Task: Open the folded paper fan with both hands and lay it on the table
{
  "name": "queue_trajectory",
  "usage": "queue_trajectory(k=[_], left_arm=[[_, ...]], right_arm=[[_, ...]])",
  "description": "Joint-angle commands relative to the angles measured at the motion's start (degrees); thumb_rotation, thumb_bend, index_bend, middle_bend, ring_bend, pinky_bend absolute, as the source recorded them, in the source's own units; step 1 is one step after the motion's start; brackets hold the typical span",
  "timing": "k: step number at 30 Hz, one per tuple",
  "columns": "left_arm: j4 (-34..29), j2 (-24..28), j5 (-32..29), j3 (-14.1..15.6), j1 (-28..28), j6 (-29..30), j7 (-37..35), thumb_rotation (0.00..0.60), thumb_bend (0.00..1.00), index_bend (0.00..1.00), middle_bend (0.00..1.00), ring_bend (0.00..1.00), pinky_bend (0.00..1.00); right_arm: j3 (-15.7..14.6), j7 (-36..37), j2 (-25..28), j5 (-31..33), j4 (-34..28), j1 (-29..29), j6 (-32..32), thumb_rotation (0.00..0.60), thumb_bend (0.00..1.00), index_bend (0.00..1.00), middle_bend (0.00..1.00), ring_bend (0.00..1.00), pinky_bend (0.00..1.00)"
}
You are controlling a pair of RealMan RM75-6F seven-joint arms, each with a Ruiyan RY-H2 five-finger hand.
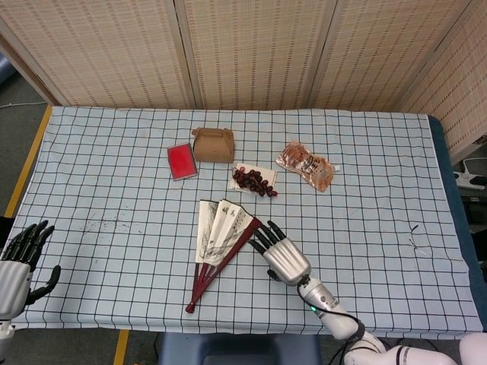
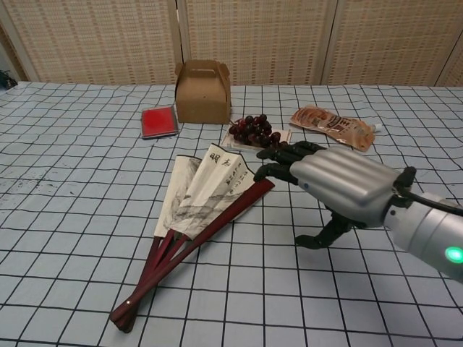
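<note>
The paper fan (image 1: 219, 239) (image 2: 199, 201) lies partly spread on the checked cloth, white leaf with ink print, dark red ribs running down to a pivot at the near end. My right hand (image 1: 280, 254) (image 2: 334, 186) hovers just right of the fan's right guard stick, fingers apart and stretched toward the fan's top right corner, holding nothing. Whether the fingertips touch the fan is unclear. My left hand (image 1: 17, 266) stays at the table's near left edge, fingers spread, far from the fan; the chest view does not show it.
Behind the fan are a brown carton box (image 1: 213, 144) (image 2: 203, 92), a red flat case (image 1: 181, 160) (image 2: 158, 121), a tray of dark grapes (image 1: 254, 180) (image 2: 257, 133) and an orange snack pouch (image 1: 305, 165) (image 2: 332, 125). A woven screen stands behind the table (image 1: 91, 182).
</note>
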Motion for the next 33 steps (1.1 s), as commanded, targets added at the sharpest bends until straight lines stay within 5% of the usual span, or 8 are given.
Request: queue_trajectory(k=[1, 25, 33], left_arm=[[0.5, 0.1, -0.9, -0.4, 0.0, 0.0, -0.9, 0.6, 0.45, 0.0, 0.0, 0.0, 0.11], [0.3, 0.7, -3.9, -0.1, -0.6, -3.5, -2.4, 0.6, 0.45, 0.0, 0.0, 0.0, 0.11], [-0.4, 1.2, -3.9, 0.2, -0.6, -3.8, -1.9, 0.6, 0.45, 0.0, 0.0, 0.0, 0.11]], right_arm=[[1.0, 1.9, -6.0, 0.7, 6.9, 3.7, -0.5, 0.6, 0.19, 0.23, 0.0, 0.0, 0.0], [2.5, 8.4, -21.8, 4.2, 27.3, 12.6, 0.3, 0.6, 0.28, 0.53, 0.01, 0.0, 0.0], [3.2, 11.1, -23.1, 5.4, 26.5, 12.5, 2.6, 0.6, 0.5, 0.68, 0.1, 0.0, 0.04]])
